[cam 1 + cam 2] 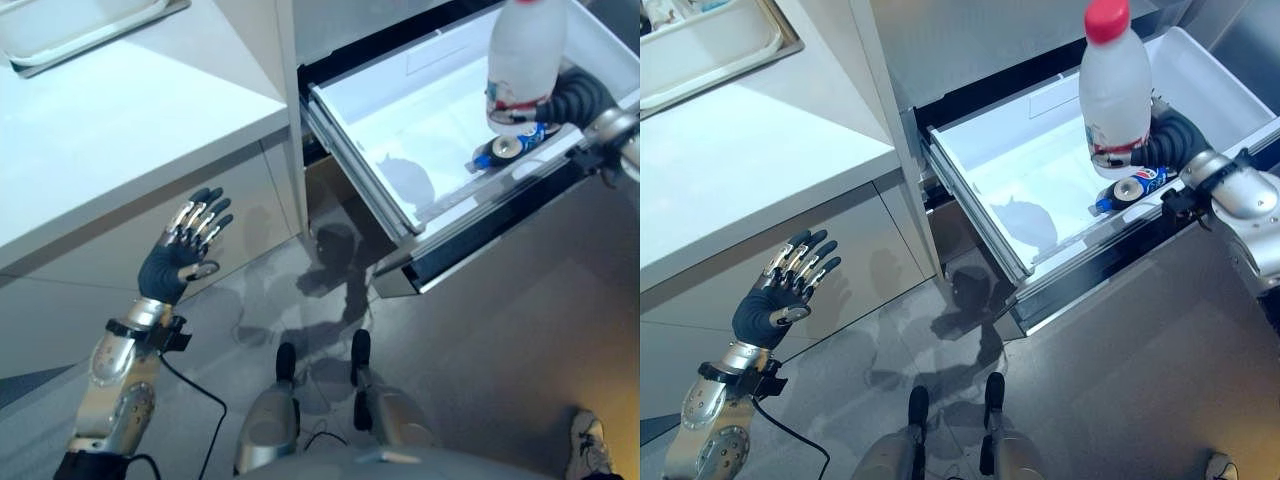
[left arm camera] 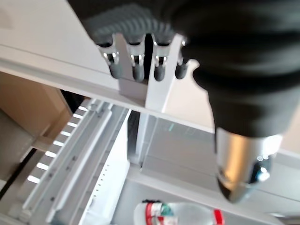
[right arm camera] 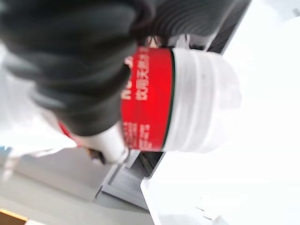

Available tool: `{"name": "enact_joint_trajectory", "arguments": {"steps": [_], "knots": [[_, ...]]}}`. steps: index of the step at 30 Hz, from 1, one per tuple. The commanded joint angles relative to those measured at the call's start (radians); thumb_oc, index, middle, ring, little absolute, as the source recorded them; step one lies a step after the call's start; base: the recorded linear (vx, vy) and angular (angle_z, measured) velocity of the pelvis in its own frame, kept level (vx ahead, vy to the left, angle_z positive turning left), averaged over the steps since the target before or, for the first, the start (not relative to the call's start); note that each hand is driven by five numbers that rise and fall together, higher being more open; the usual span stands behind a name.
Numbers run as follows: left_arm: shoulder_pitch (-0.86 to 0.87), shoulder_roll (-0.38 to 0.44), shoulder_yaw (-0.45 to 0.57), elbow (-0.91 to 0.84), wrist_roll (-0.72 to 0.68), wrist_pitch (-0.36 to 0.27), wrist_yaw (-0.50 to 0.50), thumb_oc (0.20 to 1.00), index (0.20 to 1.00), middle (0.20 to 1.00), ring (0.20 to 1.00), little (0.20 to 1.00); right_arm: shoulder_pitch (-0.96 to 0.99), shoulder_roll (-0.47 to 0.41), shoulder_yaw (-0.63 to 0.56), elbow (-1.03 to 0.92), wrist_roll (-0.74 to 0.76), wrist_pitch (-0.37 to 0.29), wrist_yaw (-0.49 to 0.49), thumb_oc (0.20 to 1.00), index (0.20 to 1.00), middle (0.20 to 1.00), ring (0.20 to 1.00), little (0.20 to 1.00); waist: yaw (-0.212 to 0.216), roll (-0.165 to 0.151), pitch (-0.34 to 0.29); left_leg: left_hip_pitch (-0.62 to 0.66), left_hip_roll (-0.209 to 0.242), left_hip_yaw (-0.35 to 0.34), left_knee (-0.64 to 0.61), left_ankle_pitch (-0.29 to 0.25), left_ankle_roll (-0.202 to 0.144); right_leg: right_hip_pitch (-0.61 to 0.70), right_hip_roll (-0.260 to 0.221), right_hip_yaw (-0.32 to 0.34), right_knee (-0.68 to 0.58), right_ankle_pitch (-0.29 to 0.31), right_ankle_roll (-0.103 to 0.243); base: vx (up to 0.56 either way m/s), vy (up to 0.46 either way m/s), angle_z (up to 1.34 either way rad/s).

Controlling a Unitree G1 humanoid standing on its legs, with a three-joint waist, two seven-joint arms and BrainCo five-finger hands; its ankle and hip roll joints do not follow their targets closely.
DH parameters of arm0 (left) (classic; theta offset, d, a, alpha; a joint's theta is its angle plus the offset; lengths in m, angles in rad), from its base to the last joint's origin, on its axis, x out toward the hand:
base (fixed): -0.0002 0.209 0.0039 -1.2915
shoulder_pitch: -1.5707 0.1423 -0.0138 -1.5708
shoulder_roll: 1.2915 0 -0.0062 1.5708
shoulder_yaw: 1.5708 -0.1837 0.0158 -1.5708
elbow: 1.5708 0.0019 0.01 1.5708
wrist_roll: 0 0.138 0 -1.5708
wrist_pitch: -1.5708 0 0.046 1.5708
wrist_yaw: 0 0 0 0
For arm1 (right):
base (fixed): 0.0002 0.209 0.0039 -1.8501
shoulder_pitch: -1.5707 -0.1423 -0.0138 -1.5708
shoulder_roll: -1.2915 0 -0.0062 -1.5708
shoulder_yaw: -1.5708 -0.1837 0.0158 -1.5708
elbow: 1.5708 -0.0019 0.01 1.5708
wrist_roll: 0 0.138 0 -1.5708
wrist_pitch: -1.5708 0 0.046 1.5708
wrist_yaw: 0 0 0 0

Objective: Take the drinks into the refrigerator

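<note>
Bottle (image 1: 1114,95) upright in right hand (image 1: 1168,140), cap up.

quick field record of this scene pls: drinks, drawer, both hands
drawer: white refrigerator drawer pulled open beside the white counter
bottle: white bottle with red cap and red label, upright over the drawer's front right part
cola bottle: dark cola bottle with blue cap lying on its side in the drawer, just below the white bottle
right robot hand: right robot hand curled round the bottle's lower part
left robot hand: left robot hand open, fingers straight, holding nothing, raised in front of the cabinet below the counter
tray: pale tray on the counter's far side
</note>
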Motion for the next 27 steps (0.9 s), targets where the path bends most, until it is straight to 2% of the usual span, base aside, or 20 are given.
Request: {"name": "enact_joint_trajectory", "arguments": {"steps": [1,5,7,11,17,27], "knots": [[-0.006,0.075,-0.019,-0.053,-0.031,-0.061,0.007,1.0,1.0,1.0,1.0,1.0,-0.243,-0.044,0.031,0.055,0.062,-0.062,-0.034,0.2,0.2,0.2,0.2,0.2,0.017,-0.044,-0.007,-0.038,-0.036,-0.077,0.069,-0.037,0.026,-0.005,-0.036,-0.068,0.151,-0.157,0.056,-0.02,-0.024,0.11],[-0.016,0.089,-0.03,-0.052,-0.032,-0.065,0.017,1.0,1.0,1.0,1.0,1.0,-0.345,-0.028,0.135,0.114,0.025,-0.048,-0.03,0.2,0.2,0.2,0.2,0.2,0.022,-0.037,0.009,-0.055,-0.036,-0.084,0.062,-0.025,0.021,-0.025,-0.037,-0.074,0.156,-0.154,0.054,-0.03,-0.019,0.04],[-0.02,0.097,-0.039,-0.059,-0.029,-0.062,0.02,1.0,1.0,1.0,1.0,1.0,-0.422,-0.027,0.234,0.156,-0.048,-0.033,-0.022,0.2,0.2,0.2,0.2,0.2,0.024,-0.031,0.019,-0.066,-0.037,-0.089,0.062,-0.018,0.018,-0.034,-0.038,-0.079,0.159,-0.154,0.054,-0.03,-0.021,0.03],[-0.027,0.114,-0.052,-0.06,-0.02,-0.056,0.029,1.0,1.0,1.0,1.0,1.0,-0.526,-0.001,0.358,0.213,-0.177,-0.008,-0.024,0.2,0.2,0.2,0.2,0.2,0.031,-0.019,0.049,-0.086,-0.038,-0.097,0.061,-0.005,0.015,-0.063,-0.038,-0.083,0.176,-0.153,0.053,-0.04,-0.019,0.11],[-0.042,0.12,-0.057,-0.067,-0.016,-0.055,0.037,1.0,1.0,1.0,1.0,1.0,-0.574,0.003,0.43,0.246,-0.278,-0.002,-0.021,0.2,0.2,0.2,0.2,0.2,0.035,-0.001,0.076,-0.116,-0.037,-0.109,0.056,0.015,0.008,-0.095,-0.04,-0.091,0.192,-0.155,0.05,-0.03,-0.02,0.05],[-0.072,0.107,-0.082,-0.057,0.005,-0.062,0.055,1.0,1.0,1.0,1.0,1.0,-0.494,-0.042,0.429,0.261,-0.367,0.012,0.001,0.2,0.2,0.2,0.2,0.2,0.04,0.034,0.142,-0.161,-0.04,-0.145,0.037,0.051,-0.007,-0.149,-0.047,-0.129,0.224,-0.167,0.043,-0.03,-0.035,0.11]]}}
